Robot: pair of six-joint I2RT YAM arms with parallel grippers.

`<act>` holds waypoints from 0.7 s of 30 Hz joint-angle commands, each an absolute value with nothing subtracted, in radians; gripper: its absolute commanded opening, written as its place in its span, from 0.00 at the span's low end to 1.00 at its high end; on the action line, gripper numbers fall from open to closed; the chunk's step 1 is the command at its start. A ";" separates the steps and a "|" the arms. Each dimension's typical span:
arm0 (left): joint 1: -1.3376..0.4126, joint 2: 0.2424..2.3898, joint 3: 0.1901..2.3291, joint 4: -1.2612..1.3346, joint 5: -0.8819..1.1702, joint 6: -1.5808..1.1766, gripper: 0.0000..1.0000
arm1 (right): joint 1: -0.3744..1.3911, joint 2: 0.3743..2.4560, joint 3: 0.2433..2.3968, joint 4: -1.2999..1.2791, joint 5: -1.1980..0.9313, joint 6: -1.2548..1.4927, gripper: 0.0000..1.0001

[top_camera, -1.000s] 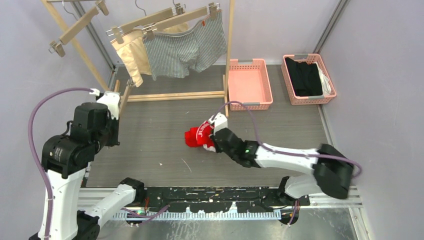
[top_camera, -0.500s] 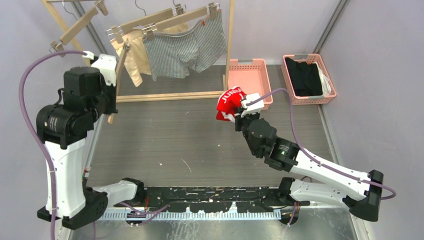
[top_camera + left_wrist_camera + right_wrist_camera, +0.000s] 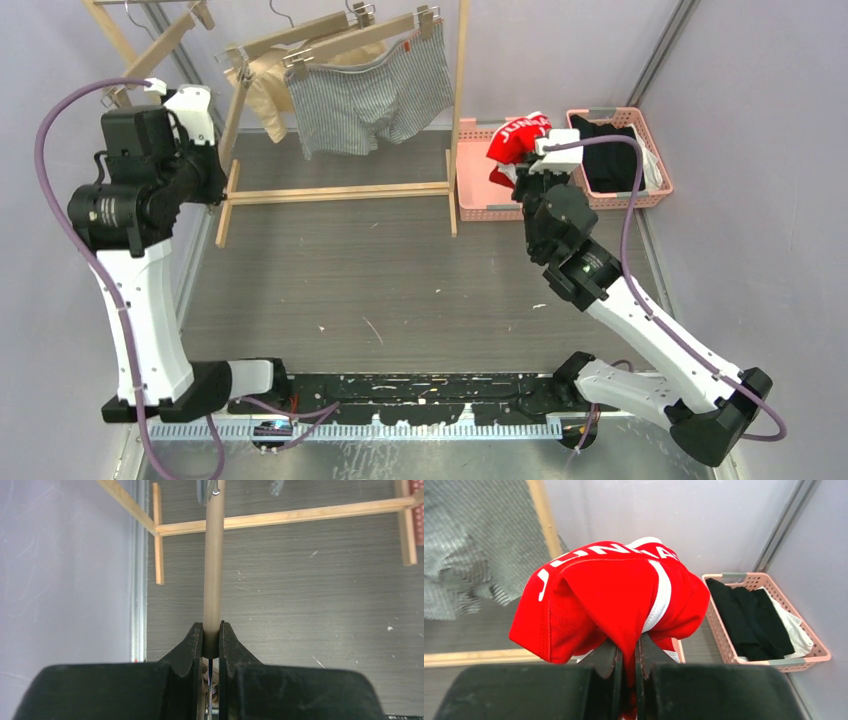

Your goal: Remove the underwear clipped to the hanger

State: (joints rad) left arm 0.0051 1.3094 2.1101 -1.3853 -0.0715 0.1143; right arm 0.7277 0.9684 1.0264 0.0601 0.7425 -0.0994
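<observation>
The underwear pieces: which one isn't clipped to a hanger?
The red one with white trim, gripped in the right pincer; the beige piece and the pinstriped boxer briefs hang from hangers.

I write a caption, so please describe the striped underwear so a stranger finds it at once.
Find the wooden rack at the table's far side. The boxer briefs hang from a clip hanger; unlike the plain beige piece on their left, they are grey with white stripes.
</observation>
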 commanded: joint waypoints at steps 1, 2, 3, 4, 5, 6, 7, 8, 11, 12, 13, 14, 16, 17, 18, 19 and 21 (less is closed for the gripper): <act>0.011 1.163 2.044 -1.302 0.008 0.107 0.00 | 0.607 1.013 1.082 0.132 0.618 -0.086 0.01; 0.011 1.139 2.017 -1.296 -0.003 0.103 0.00 | 0.574 1.032 1.091 0.132 0.587 -0.069 0.01; 0.012 1.115 1.994 -1.296 -0.009 0.099 0.00 | 0.545 1.054 1.102 0.131 0.559 -0.057 0.01; 0.011 1.093 1.976 -1.296 -0.017 0.096 0.00 | 0.524 1.078 1.116 0.129 0.542 -0.050 0.01; 0.011 1.077 1.964 -1.305 -0.033 0.093 0.00 | 0.503 1.099 1.129 0.128 0.524 -0.044 0.01; 0.011 1.064 1.959 -1.314 -0.042 0.089 0.00 | 0.483 1.123 1.144 0.128 0.506 -0.037 0.01; 0.011 1.051 1.955 -1.319 -0.048 0.084 0.00 | 0.465 1.145 1.159 0.127 0.485 -0.029 0.01; 0.011 1.036 1.949 -1.323 -0.052 0.079 0.00 | 0.446 1.167 1.172 0.126 0.464 -0.020 0.01; 0.011 1.005 1.943 -1.326 -0.074 0.079 0.00 | 0.384 1.234 1.208 0.127 0.407 0.004 0.01; 0.011 1.004 1.947 -1.333 -0.094 0.083 0.00 | 0.363 1.258 1.222 0.126 0.385 0.014 0.01; 0.011 1.007 1.953 -1.343 -0.119 0.088 0.00 | 0.337 1.292 1.231 0.127 0.359 0.033 0.01; 0.011 1.012 1.962 -1.354 -0.143 0.092 0.00 | 0.315 1.318 1.238 0.126 0.318 0.049 0.01; 0.011 1.015 1.970 -1.372 -0.165 0.095 0.00 | 0.272 1.366 1.247 0.127 0.258 0.084 0.01; 0.011 1.012 1.967 -1.374 -0.166 0.094 0.00 | 0.260 1.390 1.249 0.126 0.237 0.093 0.01; 0.012 1.007 1.959 -1.372 -0.164 0.092 0.00 | 0.253 1.411 1.251 0.127 0.229 0.095 0.01; 0.011 0.999 1.950 -1.370 -0.166 0.089 0.00 | 0.252 1.431 1.250 0.126 0.229 0.095 0.01; 0.011 0.984 1.922 -1.368 -0.168 0.084 0.00 | 0.250 1.466 1.243 0.128 0.228 0.096 0.01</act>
